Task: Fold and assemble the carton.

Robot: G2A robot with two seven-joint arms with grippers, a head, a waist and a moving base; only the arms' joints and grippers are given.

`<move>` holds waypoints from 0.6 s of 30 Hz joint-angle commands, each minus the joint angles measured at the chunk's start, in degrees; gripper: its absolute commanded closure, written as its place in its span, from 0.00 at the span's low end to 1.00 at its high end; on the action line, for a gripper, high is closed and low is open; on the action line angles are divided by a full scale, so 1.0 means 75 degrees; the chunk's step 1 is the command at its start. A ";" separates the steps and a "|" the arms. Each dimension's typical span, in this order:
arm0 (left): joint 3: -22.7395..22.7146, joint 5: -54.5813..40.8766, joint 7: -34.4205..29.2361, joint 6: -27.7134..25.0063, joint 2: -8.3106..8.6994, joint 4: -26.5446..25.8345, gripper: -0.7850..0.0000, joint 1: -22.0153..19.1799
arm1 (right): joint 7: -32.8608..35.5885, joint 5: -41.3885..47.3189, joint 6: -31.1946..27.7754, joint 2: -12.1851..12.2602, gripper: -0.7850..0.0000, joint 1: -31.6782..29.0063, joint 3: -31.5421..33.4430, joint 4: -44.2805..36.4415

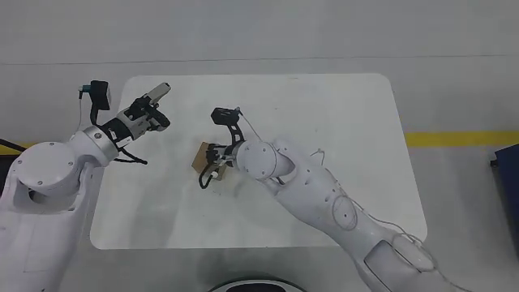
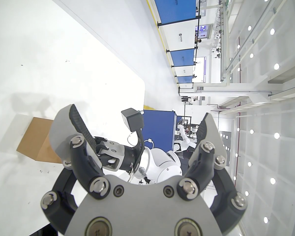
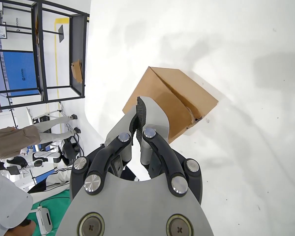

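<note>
Carton: a small brown cardboard box (image 1: 199,156) stands on the white counter (image 1: 324,130), just left of the middle of the top view. In the right wrist view the carton (image 3: 172,92) has its flaps folded over. A seam runs across its upper face, with a small gap showing at the seam's lower right end.

Right gripper: the right gripper (image 1: 213,165) is against the carton's right side in the top view. In its own wrist view the right gripper (image 3: 138,114) has its two black ribbed pads (image 3: 140,109) pressed together with nothing between them. The grey fingertips overlap the carton's near edge. I cannot tell whether they touch the cardboard.

Left gripper: the left gripper (image 1: 162,103) is in the upper left of the top view, over the counter's left edge and well apart from the carton. In its own wrist view the left gripper (image 2: 140,114) is spread wide and holds nothing. The carton (image 2: 36,138) shows beyond its left-hand finger.
</note>
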 commanded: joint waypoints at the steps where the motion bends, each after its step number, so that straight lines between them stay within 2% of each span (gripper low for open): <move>1: 0.0000 0.0000 0.0000 0.0000 0.0000 0.0000 0.00 0.0000 | 0.0065 0.0007 0.0064 -0.0040 1.00 0.0083 -0.0059 0.0165; 6: 0.0000 0.0000 0.0000 0.0000 0.0000 0.0000 0.00 0.0000 | 0.0099 -0.0030 0.0220 -0.0103 1.00 0.0183 -0.0102 0.0258; 14: 0.0000 0.0000 0.0000 0.0000 0.0000 0.0000 0.00 0.0000 | 0.0022 -0.0366 0.0215 -0.0009 1.00 -0.0179 0.0087 -0.0413; 18: 0.0000 0.0000 0.0000 0.0000 0.0000 0.0000 0.00 0.0000 | 0.0229 -0.0454 0.0359 -0.0028 1.00 -0.0141 0.0049 -0.0229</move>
